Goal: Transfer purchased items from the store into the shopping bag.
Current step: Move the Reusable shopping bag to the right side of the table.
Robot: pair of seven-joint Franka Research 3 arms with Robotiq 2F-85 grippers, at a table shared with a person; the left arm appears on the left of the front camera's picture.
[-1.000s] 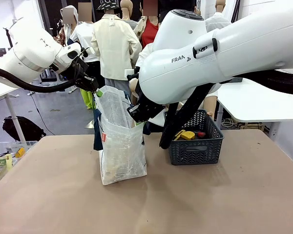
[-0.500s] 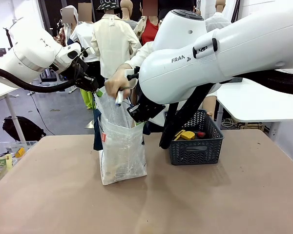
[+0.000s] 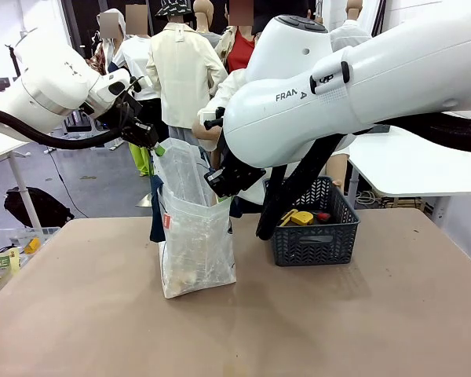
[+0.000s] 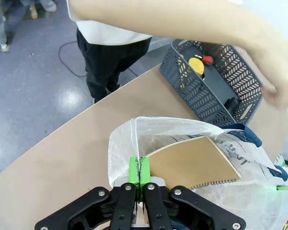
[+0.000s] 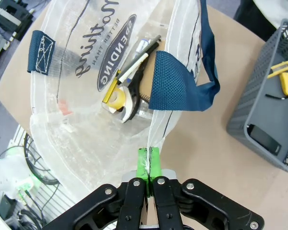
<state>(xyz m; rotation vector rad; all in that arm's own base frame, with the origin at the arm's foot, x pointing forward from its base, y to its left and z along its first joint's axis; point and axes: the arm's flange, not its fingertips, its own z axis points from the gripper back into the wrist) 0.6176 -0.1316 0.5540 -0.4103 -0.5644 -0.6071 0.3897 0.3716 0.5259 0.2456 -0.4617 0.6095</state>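
Front view: left gripper [image 3: 157,146] at ten o'clock, right gripper [image 3: 217,191] at two, both clamped on the shopping bag [image 3: 196,243] rim, evidently holding its mouth open for loading.

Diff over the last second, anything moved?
The person's hand came over the bag with a small pale item half a second ago. It has now pulled back up and away without it, so the item likely went in. Unchanged: left gripper and right gripper each shut on the bag's rim, holding it open; basket in place.
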